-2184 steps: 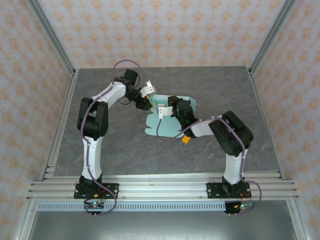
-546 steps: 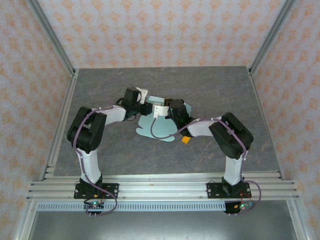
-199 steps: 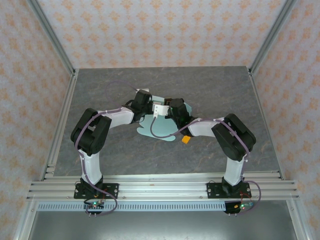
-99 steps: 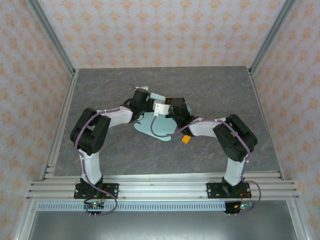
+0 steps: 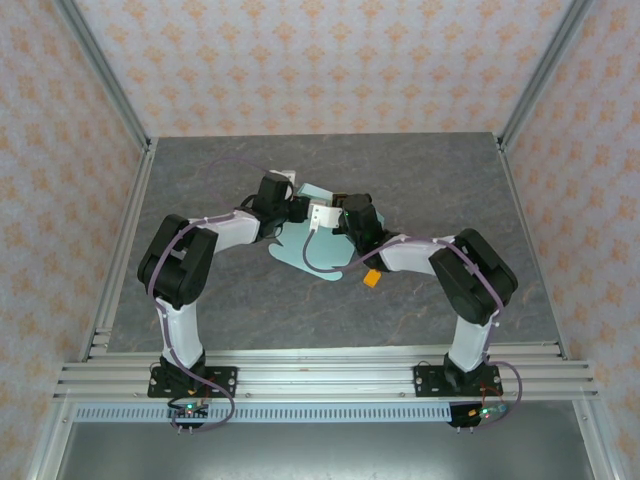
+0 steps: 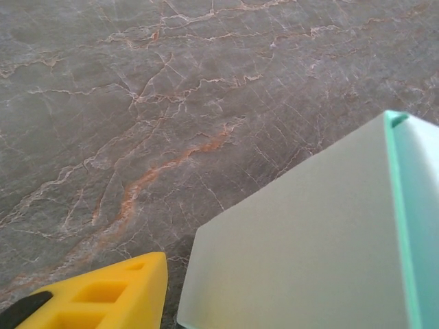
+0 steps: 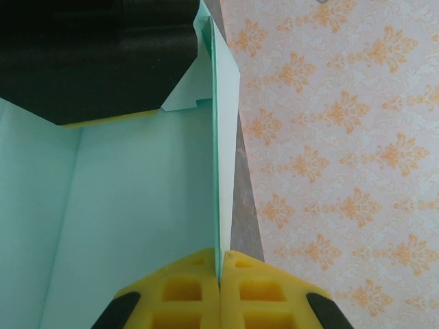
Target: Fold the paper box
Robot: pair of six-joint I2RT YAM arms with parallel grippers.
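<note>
Right gripper (image 7: 219, 266) is clenched on a thin upright wall of the paper box (image 7: 137, 199), its yellow fingertips pressed together with the card's edge between them. Left gripper (image 5: 297, 208) sits close by at the box's far side, one yellow finger (image 6: 103, 295) beside a pale raised panel; its jaws are partly open. The box lies near the middle of the table (image 5: 250, 310), a small orange block (image 5: 371, 279) by its near-right edge.
</note>
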